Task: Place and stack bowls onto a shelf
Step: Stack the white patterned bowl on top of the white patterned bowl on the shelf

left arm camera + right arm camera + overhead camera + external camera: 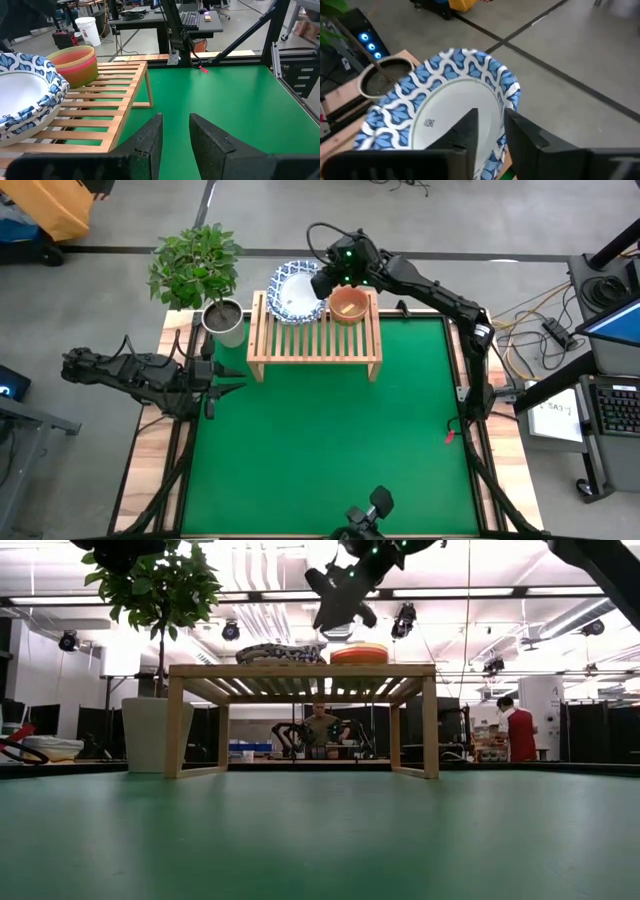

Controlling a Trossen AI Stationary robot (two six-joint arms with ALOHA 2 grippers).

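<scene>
In the right wrist view the right gripper [490, 130] hangs close over the patterned bowls [445, 100], its jaws slightly apart and holding nothing. Those bowls and the orange stack [348, 304] sit at the shelf [315, 345], upper centre. Best lift straight up before retreating. The left gripper [228, 378] waits mid-left, jaws slightly parted.

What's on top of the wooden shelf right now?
On the shelf: blue-patterned white bowls and a stack of plastic bowls, orange showing. How many sit nested underneath is hidden.
</scene>
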